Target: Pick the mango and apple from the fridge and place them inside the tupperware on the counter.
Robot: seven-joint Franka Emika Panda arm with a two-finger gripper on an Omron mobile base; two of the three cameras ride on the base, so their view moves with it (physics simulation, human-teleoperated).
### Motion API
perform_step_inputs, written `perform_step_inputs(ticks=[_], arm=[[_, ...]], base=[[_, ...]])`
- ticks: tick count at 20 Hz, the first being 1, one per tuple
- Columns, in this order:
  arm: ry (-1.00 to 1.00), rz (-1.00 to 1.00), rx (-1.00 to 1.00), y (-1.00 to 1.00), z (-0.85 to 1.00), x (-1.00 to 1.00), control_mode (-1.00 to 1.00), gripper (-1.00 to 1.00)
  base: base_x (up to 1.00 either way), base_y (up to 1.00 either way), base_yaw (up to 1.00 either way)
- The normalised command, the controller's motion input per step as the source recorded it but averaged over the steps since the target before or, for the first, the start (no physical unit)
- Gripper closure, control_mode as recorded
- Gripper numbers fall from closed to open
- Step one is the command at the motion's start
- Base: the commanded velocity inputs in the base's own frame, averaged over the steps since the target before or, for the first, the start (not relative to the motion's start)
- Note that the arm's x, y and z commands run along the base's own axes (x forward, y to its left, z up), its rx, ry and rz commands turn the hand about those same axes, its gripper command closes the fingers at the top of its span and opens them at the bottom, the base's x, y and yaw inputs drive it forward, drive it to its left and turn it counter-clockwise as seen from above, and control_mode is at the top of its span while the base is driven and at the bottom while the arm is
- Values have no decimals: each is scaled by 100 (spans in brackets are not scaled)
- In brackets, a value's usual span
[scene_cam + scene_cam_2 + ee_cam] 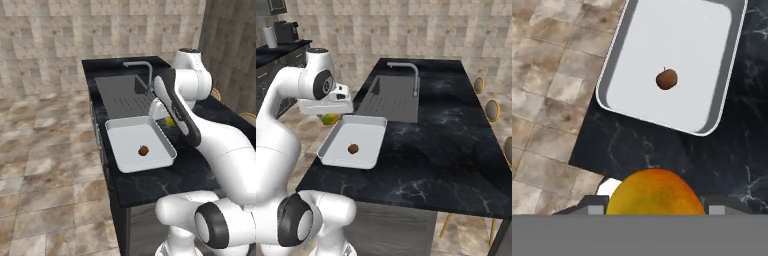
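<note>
One apple [667, 79] in tupperware [722, 85]; one mango [655, 192] in gripper [657, 206]

Rendered evenly and fairly bright throughout, with soft diffuse light and no single source apparent. Showed faint pale streaks and a dull sheen on the glossy black table [441, 145], without harsh glare. Cast only a weak, soft shadow under the apple [666, 79] on the floor of the tupperware [724, 75], with its inner walls shaded slightly greyer. Looked mildly soft and low in detail across all three views, floor tiles smeared in texture. Left the mango [656, 194] close to the lens, slightly blurred yet well lit. Showed no obvious bending at the edges.
</note>
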Motion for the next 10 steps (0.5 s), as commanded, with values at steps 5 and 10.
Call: perform_step_inputs(ticks=[5,10], arm=[[1,54,0,0,-60,85,-100,100],[6,52,0,0,-57,88,-100,100]], base=[[0,0,0],[0,0,0]])
